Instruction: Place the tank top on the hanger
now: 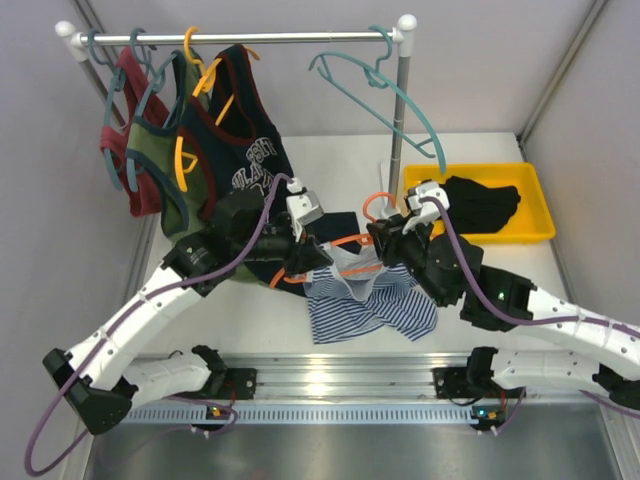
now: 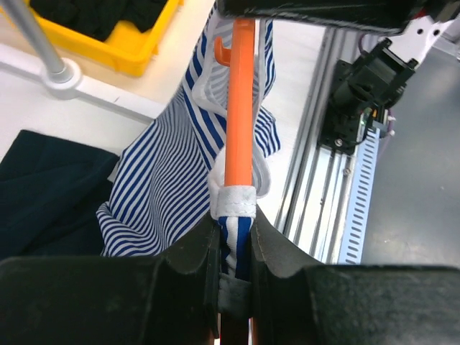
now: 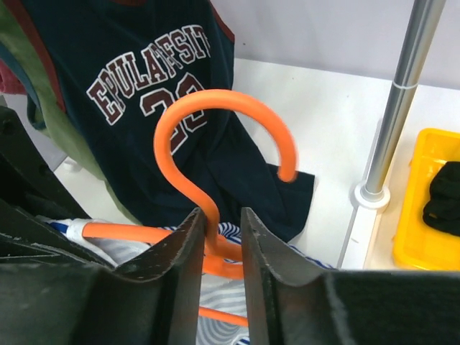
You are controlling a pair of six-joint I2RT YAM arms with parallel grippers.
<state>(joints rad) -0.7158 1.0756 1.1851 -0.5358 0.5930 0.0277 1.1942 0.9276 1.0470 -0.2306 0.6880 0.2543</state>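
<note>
The orange hanger (image 1: pixel 372 204) is held above the table between both grippers. My right gripper (image 1: pixel 383 238) is opening on it just below the hook (image 3: pixel 215 108), with the fingers on either side of the neck. My left gripper (image 1: pixel 300 250) is shut on the striped tank top's strap together with one hanger arm (image 2: pixel 239 108); the pale grey trim (image 2: pixel 234 200) wraps that arm at the fingertips. The tank top (image 1: pixel 375 305) hangs from the hanger and bunches on the table. It also shows in the left wrist view (image 2: pixel 154 180) and under the right gripper (image 3: pixel 219 298).
A clothes rail (image 1: pixel 260 38) at the back carries several tops, among them a navy one with lettering (image 3: pixel 144 79), and a teal hanger (image 1: pixel 400 100). Its right pole (image 3: pixel 399 108) stands beside a yellow tray (image 1: pixel 535 232) holding a black garment (image 1: pixel 480 205).
</note>
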